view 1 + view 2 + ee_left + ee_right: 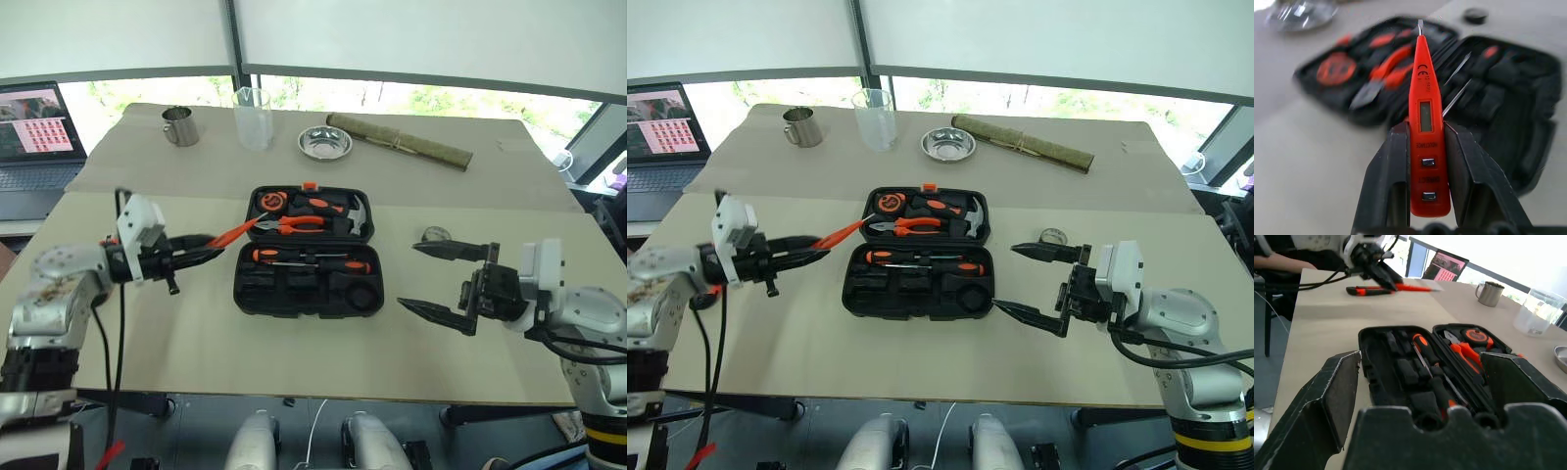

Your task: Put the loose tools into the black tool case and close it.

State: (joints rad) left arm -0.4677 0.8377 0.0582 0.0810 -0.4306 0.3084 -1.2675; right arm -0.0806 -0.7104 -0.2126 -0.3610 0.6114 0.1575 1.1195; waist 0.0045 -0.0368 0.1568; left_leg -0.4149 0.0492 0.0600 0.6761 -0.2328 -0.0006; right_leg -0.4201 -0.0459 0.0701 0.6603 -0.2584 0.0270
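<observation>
The black tool case (pixel 257 294) lies open mid-table. Its far half holds pliers, a hammer and a tape measure. Two black-and-orange screwdrivers (pixel 312 259) lie in its near half. My left gripper (pixel 214 241) is shut on the slim orange tester screwdriver (pixel 1423 93), held above the table left of the case with its tip toward the far half. The utility knife (pixel 1365 291) lies on the table under that arm. A small round object (pixel 436 235) sits right of the case. Beside it, my right gripper (pixel 409 275) stands wide open and empty, pointing at the case.
Along the far side of the table stand a metal cup (pixel 180 125), a clear beaker (pixel 254 117), a steel bowl (pixel 324 143) and an olive rolled mat (pixel 397 140). A laptop (pixel 37 137) sits beyond the left edge.
</observation>
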